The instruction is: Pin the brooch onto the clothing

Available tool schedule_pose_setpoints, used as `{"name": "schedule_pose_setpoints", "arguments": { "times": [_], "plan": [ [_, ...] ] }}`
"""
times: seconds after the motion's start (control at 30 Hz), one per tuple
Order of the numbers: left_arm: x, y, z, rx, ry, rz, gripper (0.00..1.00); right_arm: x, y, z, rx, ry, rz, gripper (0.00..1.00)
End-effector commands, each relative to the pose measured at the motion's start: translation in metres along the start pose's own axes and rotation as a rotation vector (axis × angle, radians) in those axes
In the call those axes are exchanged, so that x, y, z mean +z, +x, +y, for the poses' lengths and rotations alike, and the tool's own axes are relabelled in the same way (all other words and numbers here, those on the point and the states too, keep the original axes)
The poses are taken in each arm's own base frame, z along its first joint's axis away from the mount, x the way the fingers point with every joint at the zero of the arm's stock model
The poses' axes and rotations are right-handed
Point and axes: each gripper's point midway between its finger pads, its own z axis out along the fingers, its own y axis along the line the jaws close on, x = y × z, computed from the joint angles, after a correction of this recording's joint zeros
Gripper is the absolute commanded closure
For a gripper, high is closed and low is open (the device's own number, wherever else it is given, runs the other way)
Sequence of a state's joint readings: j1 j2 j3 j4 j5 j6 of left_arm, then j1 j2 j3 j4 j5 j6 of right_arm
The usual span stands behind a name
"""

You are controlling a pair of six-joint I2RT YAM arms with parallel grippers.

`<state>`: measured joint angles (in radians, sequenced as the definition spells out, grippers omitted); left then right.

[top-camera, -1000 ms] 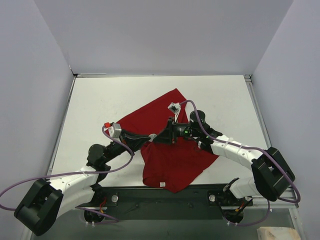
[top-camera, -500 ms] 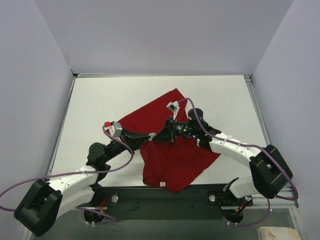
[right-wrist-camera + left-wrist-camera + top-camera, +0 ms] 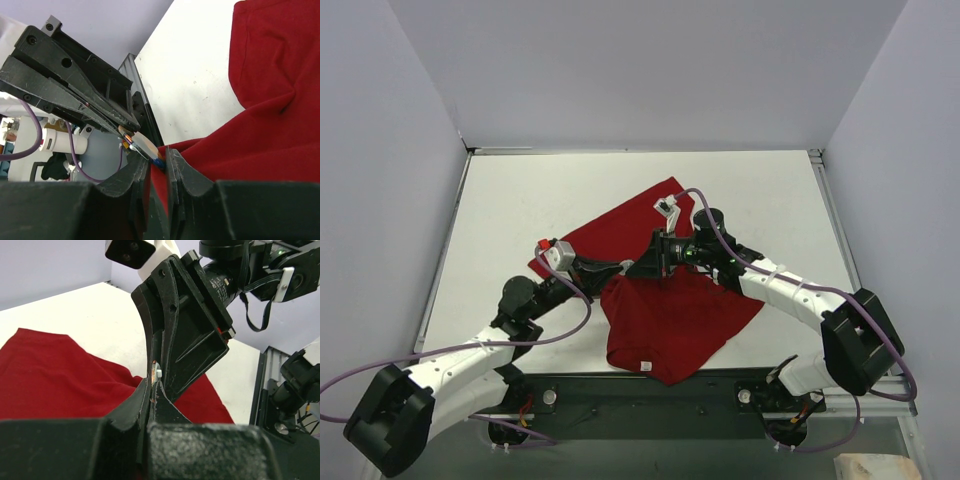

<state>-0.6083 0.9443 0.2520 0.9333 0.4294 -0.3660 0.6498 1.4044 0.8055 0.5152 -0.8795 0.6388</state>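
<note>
The deep-red T-shirt [image 3: 670, 320] lies crumpled on the white table [image 3: 520, 200]. My two grippers meet tip to tip over its left part. My left gripper [image 3: 620, 268] is shut on the brooch [image 3: 154, 371], seen edge-on between its tips [image 3: 152, 382]. In the right wrist view the brooch [image 3: 142, 145] is a small golden-orange disc with a blue patch, sticking out of the left gripper's fingers [image 3: 75, 95] and touching the fabric. My right gripper [image 3: 161, 155] is shut on a raised fold of the shirt [image 3: 260, 100]. It also shows in the top view [image 3: 638, 268].
A small white label [image 3: 644, 368] sits at the shirt's near hem. A black rail [image 3: 640, 395] runs along the table's front edge between the arm bases. Grey walls close in the left, back and right. Purple cables loop over both arms.
Both grippers have shifted slightly away from the bases, still joined tip to tip. The right wrist has moved left and back. The shirt fold has been drawn with them.
</note>
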Motion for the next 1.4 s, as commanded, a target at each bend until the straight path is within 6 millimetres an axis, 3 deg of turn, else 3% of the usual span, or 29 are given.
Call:
{"name": "schedule_pose_setpoints", "arguments": {
  "times": [0.0,0.37,0.57,1.17,1.37],
  "plan": [
    [0.007,-0.003,-0.048,0.045,0.204,0.053,1.0,0.01,-0.039,0.025,-0.073,-0.037,-0.11,0.92],
    [0.002,0.003,-0.056,0.074,0.221,0.063,1.0,0.005,-0.051,0.025,-0.02,-0.056,-0.186,0.98],
    [-0.007,0.003,-0.05,0.079,0.174,0.018,1.0,-0.001,-0.06,0.022,0.019,-0.101,-0.246,0.99],
    [-0.016,0.003,-0.033,0.057,0.082,-0.022,1.0,-0.005,-0.061,0.02,0.034,-0.138,-0.275,1.0],
    [-0.02,0.002,-0.02,0.052,0.006,-0.04,1.0,-0.007,-0.062,0.026,0.011,-0.166,-0.279,0.95]
  ]
}}
